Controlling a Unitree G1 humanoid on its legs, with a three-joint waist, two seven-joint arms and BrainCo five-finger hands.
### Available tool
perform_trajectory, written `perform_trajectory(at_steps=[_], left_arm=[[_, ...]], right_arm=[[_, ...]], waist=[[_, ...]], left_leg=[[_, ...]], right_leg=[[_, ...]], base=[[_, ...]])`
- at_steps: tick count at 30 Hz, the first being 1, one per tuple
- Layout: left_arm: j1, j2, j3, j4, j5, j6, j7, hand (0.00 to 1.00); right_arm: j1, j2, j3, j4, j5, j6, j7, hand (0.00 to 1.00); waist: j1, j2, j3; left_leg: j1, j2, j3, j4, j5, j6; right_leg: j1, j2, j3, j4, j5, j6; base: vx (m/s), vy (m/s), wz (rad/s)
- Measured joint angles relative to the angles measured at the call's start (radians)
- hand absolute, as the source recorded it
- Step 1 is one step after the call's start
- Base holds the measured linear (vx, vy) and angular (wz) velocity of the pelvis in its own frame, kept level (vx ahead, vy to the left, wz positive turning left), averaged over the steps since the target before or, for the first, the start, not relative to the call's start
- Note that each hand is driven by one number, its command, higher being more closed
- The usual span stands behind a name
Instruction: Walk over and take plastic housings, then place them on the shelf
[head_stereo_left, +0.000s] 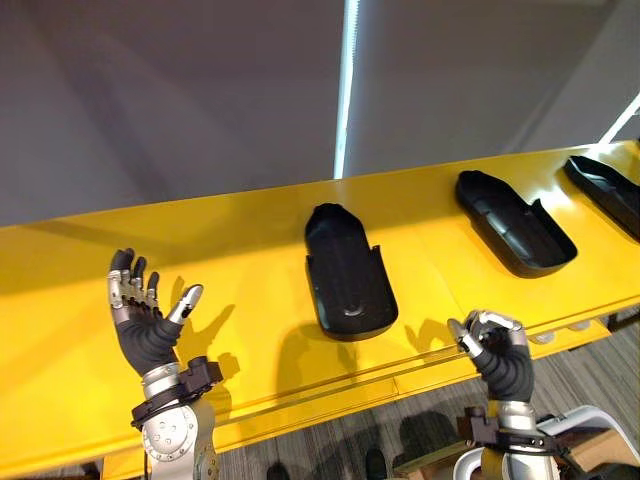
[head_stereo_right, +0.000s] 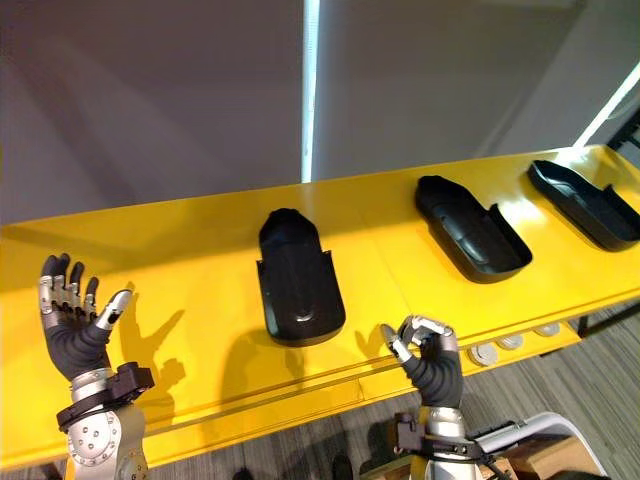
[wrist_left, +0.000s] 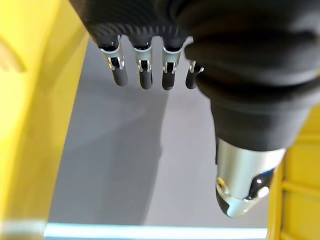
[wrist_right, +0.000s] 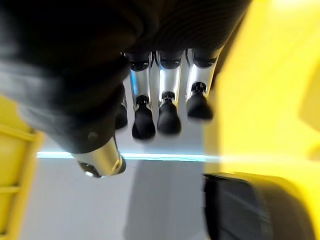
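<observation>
Three housings on the shelf, both hands empty

Three black plastic housings lie hollow side up on the yellow shelf (head_stereo_left: 240, 240). The nearest housing (head_stereo_left: 347, 275) sits between your two hands, just forward and left of your right hand (head_stereo_left: 497, 350). The second housing (head_stereo_left: 515, 222) lies beyond the right hand, and the third housing (head_stereo_left: 610, 195) is further out to its right.

Your left hand (head_stereo_left: 145, 320) is raised over the shelf with its fingers straight and spread, holding nothing, well apart from the nearest housing. Your right hand hangs at the shelf's front edge, fingers curled in on nothing.

By my reading, these three are not all done, so the step is to work on the nearest one with the right hand. Move the right hand in to the nearest housing's near end and mind the right hand's knuckles at the front lip. Do not sweep the left hand toward the right one, because the nearest housing lies in that path and would probably slide. Uncurl the right hand's fingers before the next pickup.
</observation>
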Motion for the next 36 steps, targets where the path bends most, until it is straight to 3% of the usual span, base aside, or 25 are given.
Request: perform_trajectory(at_steps=[8,16,22,31,36], left_arm=[[-0.026,0.0,0.0,0.068,0.002,-0.003,0.001,0.0],[-0.023,0.0,0.008,0.068,0.002,-0.019,0.017,0.0],[-0.009,-0.005,0.01,0.065,0.002,-0.019,0.021,0.0],[0.008,-0.022,0.01,0.064,-0.001,-0.019,0.023,0.0],[0.008,-0.023,0.009,0.064,-0.001,-0.019,0.023,0.0]], right_arm=[[0.07,-0.08,0.13,0.078,0.156,0.004,0.175,1.0],[-0.042,-0.154,0.214,0.209,0.234,0.009,0.215,1.0],[-0.087,-0.161,0.252,0.253,0.233,0.008,0.22,1.0],[-0.201,-0.13,0.242,0.287,0.223,0.003,0.116,1.0],[-0.222,-0.122,0.209,0.286,0.15,-0.013,0.07,1.0]], waist=[[0.004,0.014,0.016],[0.016,0.072,0.056],[0.026,0.083,0.064],[0.038,0.098,0.079],[0.038,0.099,0.081]], left_leg=[[0.025,0.013,0.029,0.0,-0.019,-0.011],[-0.011,0.003,-0.005,-0.001,-0.014,-0.005],[-0.023,0.0,-0.041,0.009,-0.007,0.005],[-0.042,-0.004,-0.08,0.025,-0.01,0.005],[-0.055,-0.002,-0.096,0.041,-0.012,0.006]], right_leg=[[0.009,0.015,0.024,-0.001,-0.001,0.002],[-0.013,0.003,0.004,0.008,-0.007,0.008],[-0.009,-0.005,-0.04,0.025,-0.022,0.01],[-0.008,-0.014,-0.072,0.046,-0.04,0.008],[-0.008,-0.016,-0.093,0.054,-0.047,0.007]], base=[[0.02,0.0,-0.13],[-0.04,0.002,0.12],[0.02,0.006,0.2],[-0.01,0.01,0.12],[0.02,0.003,0.11]])
